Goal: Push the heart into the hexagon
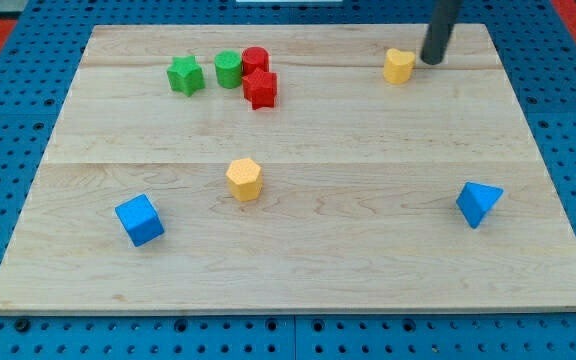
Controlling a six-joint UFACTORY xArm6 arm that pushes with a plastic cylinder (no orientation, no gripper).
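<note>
The yellow heart (399, 66) lies near the view's top right of the wooden board (298, 270). The yellow hexagon (244, 179) sits near the board's middle, well down and to the left of the heart. My tip (432, 60) stands just to the right of the heart, slightly above it, close to it; I cannot tell whether they touch.
A green star (185, 76), a green cylinder (229, 69), a red cylinder (256, 60) and a red star (261, 89) cluster at the top left. A blue cube (139, 220) sits at the lower left. A blue triangular block (478, 204) sits at the right.
</note>
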